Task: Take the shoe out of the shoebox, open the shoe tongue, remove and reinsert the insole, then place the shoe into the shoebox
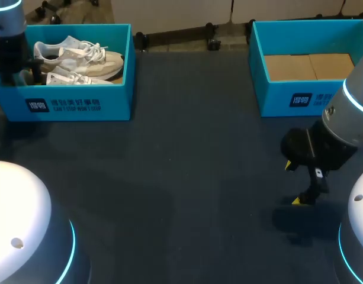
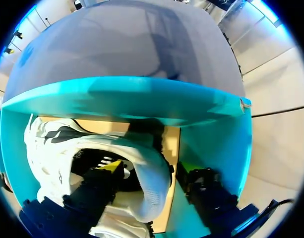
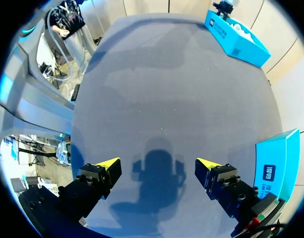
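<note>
Shoe (image 2: 47,148) in the left shoebox (image 1: 80,105); left tool (image 2: 152,168) released, one finger inside the opening, the other outside by the box wall. Pinch the collar squarely and deep, then lift straight up, clear of the wall. Right tool (image 3: 156,166) released, over the counter (image 1: 181,165).

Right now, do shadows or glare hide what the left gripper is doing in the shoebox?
Head view: the left arm covers its corner of the shoebox; glare only on the arm base. Left wrist view: inside the shoe it is dark around the left gripper. Right wrist view: evenly lit, the right gripper shadowing the table.
</note>
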Robot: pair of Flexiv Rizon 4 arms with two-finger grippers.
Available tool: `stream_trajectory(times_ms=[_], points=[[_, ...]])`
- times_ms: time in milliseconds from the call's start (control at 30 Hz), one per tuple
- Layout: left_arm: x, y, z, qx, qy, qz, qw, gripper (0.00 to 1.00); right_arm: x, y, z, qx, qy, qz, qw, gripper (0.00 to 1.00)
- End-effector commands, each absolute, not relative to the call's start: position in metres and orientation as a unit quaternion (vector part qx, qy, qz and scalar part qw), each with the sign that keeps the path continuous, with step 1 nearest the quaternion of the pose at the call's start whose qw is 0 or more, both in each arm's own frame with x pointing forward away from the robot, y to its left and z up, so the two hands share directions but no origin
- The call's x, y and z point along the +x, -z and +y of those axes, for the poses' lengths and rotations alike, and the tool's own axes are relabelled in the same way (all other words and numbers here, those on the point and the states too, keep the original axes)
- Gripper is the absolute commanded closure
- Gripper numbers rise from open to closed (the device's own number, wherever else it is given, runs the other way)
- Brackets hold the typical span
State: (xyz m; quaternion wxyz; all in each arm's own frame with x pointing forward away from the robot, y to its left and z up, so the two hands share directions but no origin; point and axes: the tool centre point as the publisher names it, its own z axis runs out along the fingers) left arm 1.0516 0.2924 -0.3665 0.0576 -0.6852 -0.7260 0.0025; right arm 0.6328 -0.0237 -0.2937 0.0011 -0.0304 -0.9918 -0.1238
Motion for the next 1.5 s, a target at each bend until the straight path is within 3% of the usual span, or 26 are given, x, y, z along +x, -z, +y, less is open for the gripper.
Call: stream_trajectory(times_ms=[33,400,533,667,800,833,867,900,1500], points=[[1.054,0.371,0.295,-0.686,-0.004,-0.726,0.058,0.38,0.632,0.294,-0.024,-0.031,0.124,-0.992,0.000,0.00],[1.049,0.376,0.299,-0.689,-0.002,-0.723,0.058,0.41,0.632,0.294,-0.024,-0.031,0.124,-0.992,0.000,0.00],[1.048,0.377,0.300,-0.690,-0.002,-0.721,0.058,0.38,0.632,0.294,-0.024,-0.031,0.124,-0.992,0.000,0.00],[1.047,0.380,0.299,-0.692,-0.002,-0.719,0.060,0.54,0.632,0.294,-0.024,-0.031,0.124,-0.992,0.000,0.00],[1.045,0.383,0.297,-0.695,0.000,-0.716,0.065,0.57,0.632,0.294,-0.024,-0.031,0.124,-0.992,0.000,0.00],[1.045,0.384,0.297,-0.696,0.001,-0.715,0.065,0.64,0.632,0.294,-0.024,-0.031,0.124,-0.992,0.000,0.00],[1.045,0.384,0.297,-0.695,0.001,-0.716,0.066,0.87,0.632,0.294,-0.024,-0.031,0.124,-0.992,0.000,0.00],[1.045,0.384,0.297,-0.695,0.001,-0.716,0.067,1.00,0.632,0.294,-0.024,-0.031,0.124,-0.992,0.000,0.00],[1.052,0.358,0.308,-0.680,0.002,-0.730,0.066,1.00,0.632,0.294,-0.024,-0.031,0.124,-0.992,0.000,0.00]])
